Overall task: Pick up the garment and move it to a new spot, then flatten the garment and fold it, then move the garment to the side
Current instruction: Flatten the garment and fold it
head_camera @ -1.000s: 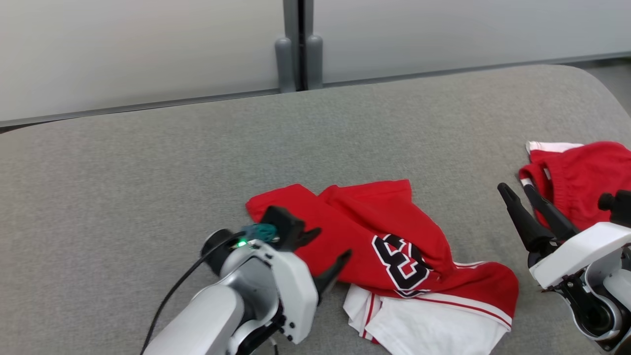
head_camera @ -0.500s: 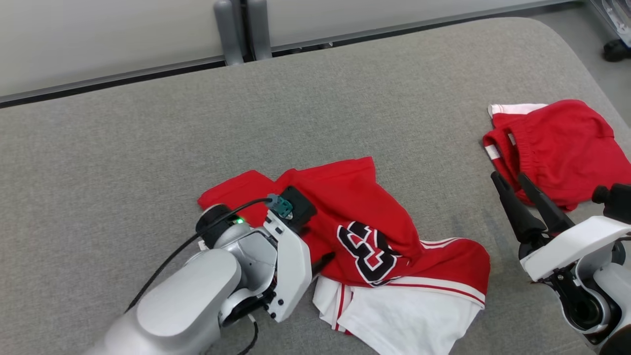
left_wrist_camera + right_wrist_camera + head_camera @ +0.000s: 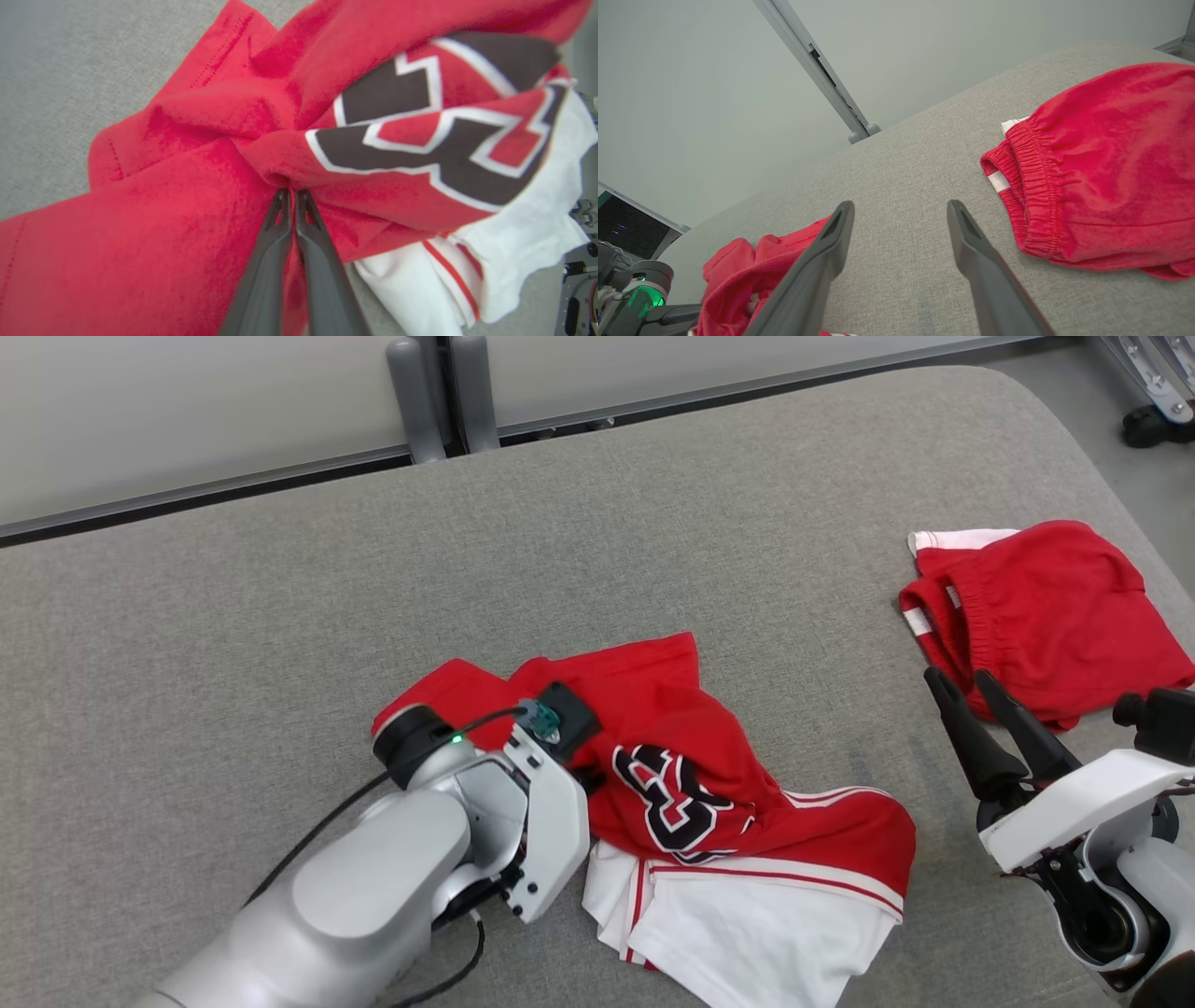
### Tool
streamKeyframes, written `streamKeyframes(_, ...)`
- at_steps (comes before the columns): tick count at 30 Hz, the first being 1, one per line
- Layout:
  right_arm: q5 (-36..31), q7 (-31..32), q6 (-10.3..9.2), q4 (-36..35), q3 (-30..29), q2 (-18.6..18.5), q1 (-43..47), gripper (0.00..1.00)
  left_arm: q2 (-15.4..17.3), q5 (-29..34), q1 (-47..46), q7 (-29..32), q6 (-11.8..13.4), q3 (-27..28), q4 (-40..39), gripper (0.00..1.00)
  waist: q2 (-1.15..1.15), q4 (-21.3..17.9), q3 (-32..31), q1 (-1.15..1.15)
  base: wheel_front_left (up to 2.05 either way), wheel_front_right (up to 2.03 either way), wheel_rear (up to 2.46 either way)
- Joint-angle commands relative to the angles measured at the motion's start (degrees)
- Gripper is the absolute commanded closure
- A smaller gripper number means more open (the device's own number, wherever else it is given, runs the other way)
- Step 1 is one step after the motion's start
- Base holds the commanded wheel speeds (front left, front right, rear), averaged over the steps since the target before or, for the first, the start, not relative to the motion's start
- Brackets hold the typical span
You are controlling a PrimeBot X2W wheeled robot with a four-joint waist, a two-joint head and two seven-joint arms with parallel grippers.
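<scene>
The garment (image 3: 691, 775) is a crumpled red jersey with a black-and-white number and white trim, lying near the front middle of the grey surface. In the left wrist view my left gripper (image 3: 290, 192) is shut, pinching a red fold of the garment (image 3: 187, 196) just left of the number. In the head view the left arm (image 3: 467, 840) covers its own fingers over the jersey's left part. My right gripper (image 3: 957, 681) stands open above the bare surface to the right, holding nothing; its fingers (image 3: 831, 242) spread wide in the right wrist view.
Red shorts (image 3: 1036, 607) with an elastic waistband lie at the far right, just beyond my right gripper, also seen as shorts (image 3: 1101, 168) in the right wrist view. The grey padded surface (image 3: 280, 616) runs back to a pale wall with a grey post (image 3: 434, 392).
My left gripper came down onto the jersey and shut on a fold of it. The head camera tilted and shifted. The right gripper stays open.
</scene>
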Motion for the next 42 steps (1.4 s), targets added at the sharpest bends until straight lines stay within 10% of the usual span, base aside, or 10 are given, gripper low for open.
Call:
streamKeyframes(1, 0.3, -0.3, 0.01, 0.2, -0.1, -0.3, 0.7, 0.0, 0.0, -0.3, -1.5, -1.0, 0.0, 0.6, 0.5, 1.0, 0.0, 0.3, -0.4, 0.0, 0.0, 0.0, 0.0)
streamKeyframes(23, -0.8, 0.1, 0.01, 0.0, 0.6, -0.2, -1.4, 0.0, 1.5, -5.7, -7.2, -15.7, 9.8, 15.1, 19.1, 1.0, 0.0, 1.6, 1.8, 0.0, 0.0, 0.0, 0.0)
streamKeyframes(24, -0.8, 0.1, 0.01, 0.3, 0.7, 0.0, -1.2, 0.0, 0.6, -5.8, -6.6, -16.8, 9.0, 14.9, 20.9, 0.89, 0.0, 1.8, 1.3, 0.0, 0.0, 0.0, 0.0)
streamKeyframes(26, -0.6, 0.1, 0.01, 0.4, 0.9, 0.2, -0.9, 0.0, -0.4, -5.9, -6.2, -18.4, 7.7, 14.6, 21.8, 0.0, 0.0, 2.2, 0.6, 0.0, 0.0, 0.0, 0.0)
streamKeyframes(33, -0.2, -0.1, 0.01, 0.5, 0.7, 0.4, 1.0, 0.0, -0.6, -4.1, -4.1, -27.1, 7.2, 14.1, 20.8, 0.0, 0.0, 4.0, -2.9, 0.0, 0.0, 0.0, 0.0)
streamKeyframes(42, -0.6, -0.2, 0.01, -1.3, -0.8, 0.6, 4.8, 0.0, 7.3, -3.4, 4.4, -35.1, 14.1, 19.4, 7.3, 0.0, 0.0, 7.0, -5.7, 0.0, 0.0, 0.0, 0.0)
